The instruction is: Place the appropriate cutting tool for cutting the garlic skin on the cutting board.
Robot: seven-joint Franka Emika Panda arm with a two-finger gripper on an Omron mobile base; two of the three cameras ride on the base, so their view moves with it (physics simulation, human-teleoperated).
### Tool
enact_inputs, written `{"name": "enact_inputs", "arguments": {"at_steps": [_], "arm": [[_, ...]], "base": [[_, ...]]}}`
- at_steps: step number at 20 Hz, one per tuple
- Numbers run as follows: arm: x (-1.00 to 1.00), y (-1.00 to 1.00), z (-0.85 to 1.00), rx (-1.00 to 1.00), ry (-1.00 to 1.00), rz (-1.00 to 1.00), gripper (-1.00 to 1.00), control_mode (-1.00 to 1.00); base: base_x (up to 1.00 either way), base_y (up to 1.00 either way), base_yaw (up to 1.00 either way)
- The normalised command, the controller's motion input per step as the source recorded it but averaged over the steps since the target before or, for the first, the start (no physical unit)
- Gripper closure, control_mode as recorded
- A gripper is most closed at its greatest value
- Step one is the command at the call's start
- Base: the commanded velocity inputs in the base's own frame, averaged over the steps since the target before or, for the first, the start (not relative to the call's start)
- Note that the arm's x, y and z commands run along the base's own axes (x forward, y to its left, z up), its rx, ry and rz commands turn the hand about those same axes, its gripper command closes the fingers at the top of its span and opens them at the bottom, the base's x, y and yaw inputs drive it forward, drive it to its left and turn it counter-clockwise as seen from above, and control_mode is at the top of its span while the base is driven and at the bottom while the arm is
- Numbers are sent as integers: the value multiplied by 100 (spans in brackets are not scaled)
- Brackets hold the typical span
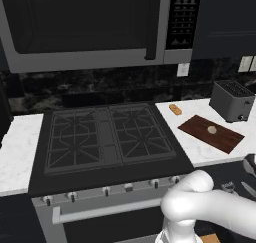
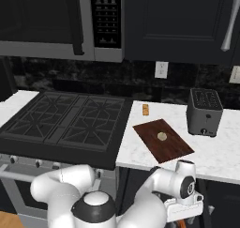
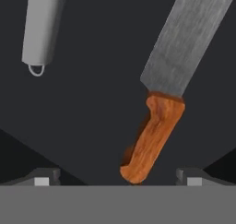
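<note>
The knife (image 3: 159, 108) lies on a dark surface, its wooden handle reaching between the spread fingertips of the tool (image 3: 117, 174). The garlic (image 2: 162, 136) sits on the cutting board (image 2: 174, 149) on the counter (image 2: 220, 156), beside the toaster (image 2: 204, 112).

Left base view: from behind my left shoulder, high, facing forward and down over the stove (image 1: 107, 137) toward the counter (image 1: 200, 147). Right base view: behind my right, same tilt, closer to the cutting board (image 2: 163, 140) and toaster (image 2: 204, 112). Both share stove, board, toaster. Hand view: very close on a knife (image 3: 161, 98), looking along my fingers.
</note>
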Motion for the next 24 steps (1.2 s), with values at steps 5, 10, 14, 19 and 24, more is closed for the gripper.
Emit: {"name": "enact_inputs", "arguments": {"at_steps": [5,10,14,19,24], "arm": [[15,0,-25,2,0,0,-100,-100],[29,0,-30,1,0,0,-100,-100],[8,0,-35,0,-2,0,-100,-100],[1,1,-44,0,0,0,-100,-100],[1,8,-41,0,0,0,-100,-100]], "base": [[0,0,0],[0,0,0],[0,0,0],[0,0,0],[0,0,0]]}}
